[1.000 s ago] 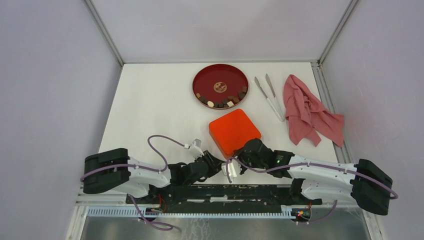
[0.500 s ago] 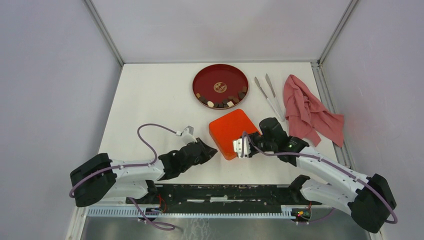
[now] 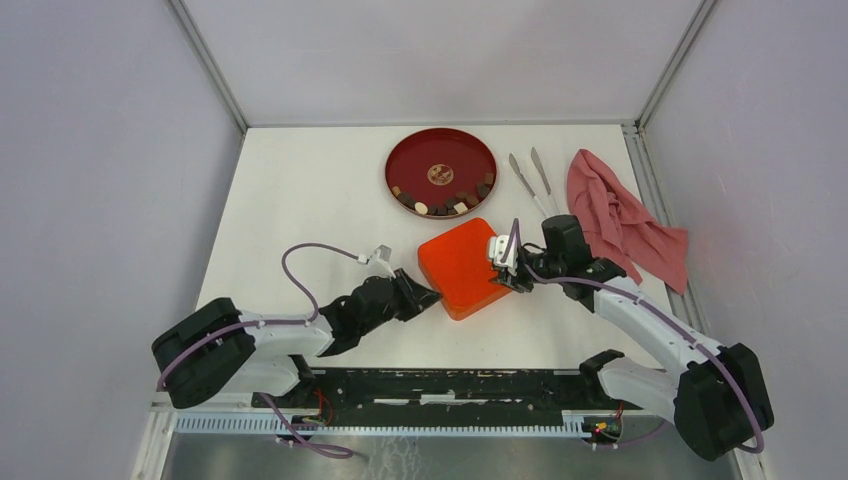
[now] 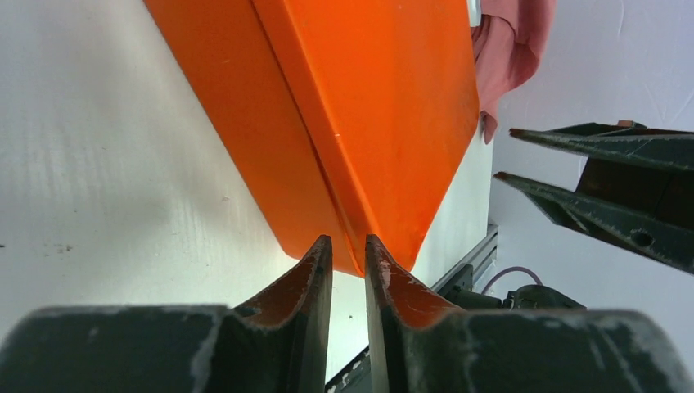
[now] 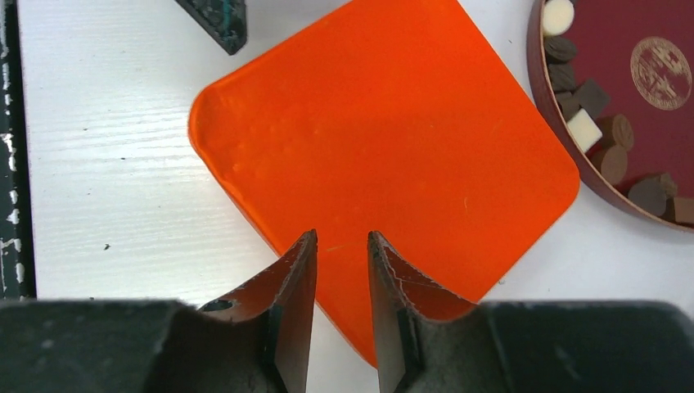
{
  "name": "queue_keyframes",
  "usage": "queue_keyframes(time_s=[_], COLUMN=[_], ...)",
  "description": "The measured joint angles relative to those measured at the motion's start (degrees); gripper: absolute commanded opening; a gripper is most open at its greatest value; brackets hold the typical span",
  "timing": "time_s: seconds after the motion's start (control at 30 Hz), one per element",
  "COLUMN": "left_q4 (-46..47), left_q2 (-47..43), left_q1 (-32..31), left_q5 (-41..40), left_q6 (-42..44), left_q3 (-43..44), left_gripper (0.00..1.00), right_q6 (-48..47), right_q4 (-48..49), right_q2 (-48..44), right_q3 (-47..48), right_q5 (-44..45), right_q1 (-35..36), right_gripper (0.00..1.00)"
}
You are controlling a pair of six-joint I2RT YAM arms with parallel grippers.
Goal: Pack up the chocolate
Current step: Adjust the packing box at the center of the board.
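Note:
The chocolate (image 3: pixel 445 203) is several small dark brown and cream pieces along the near rim of the red plate (image 3: pixel 440 150); it also shows in the right wrist view (image 5: pixel 585 129). An orange box (image 3: pixel 462 266) with its lid on lies in front of the plate. My left gripper (image 3: pixel 430 294) is at the box's near left corner (image 4: pixel 385 188), its jaws only a narrow gap apart (image 4: pixel 348 241) and empty. My right gripper (image 3: pixel 512 272) hovers over the box's right edge (image 5: pixel 385 147), jaws slightly apart (image 5: pixel 341 236), holding nothing.
Metal tongs (image 3: pixel 535 190) lie right of the plate. A crumpled pink cloth (image 3: pixel 620 220) lies at the far right; it also shows in the left wrist view (image 4: pixel 507 49). The table's raised rail (image 3: pixel 650 190) runs along the right side.
Both arms have reached forward from near their bases. The left gripper moved up to the box's near left corner; the right swung round to its right edge. The box has not moved.

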Motion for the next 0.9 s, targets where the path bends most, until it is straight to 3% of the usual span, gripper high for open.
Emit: queue_keyframes(time_s=[0.37, 0.47, 0.9], left_q4=[4.7, 6.5, 11.4], left_q2=[2.7, 4.3, 10.3], left_q1=[3.0, 3.3, 4.2], left_q5=[3.8, 4.9, 11.2], left_q6=[0.0, 0.0, 1.8], left_q3=[-2.4, -2.4, -0.2], left_gripper=[0.28, 0.28, 0.28], right_q6=[1.4, 0.5, -3.3], right_q4=[0.3, -0.6, -1.3], right_q2=[1.2, 1.2, 7.0], right_q3=[1.0, 2.5, 4.7], right_q5=[-4.2, -4.7, 10.6], right_q1=[-3.7, -2.5, 18.6], right_gripper=[0.38, 0.47, 0.72])
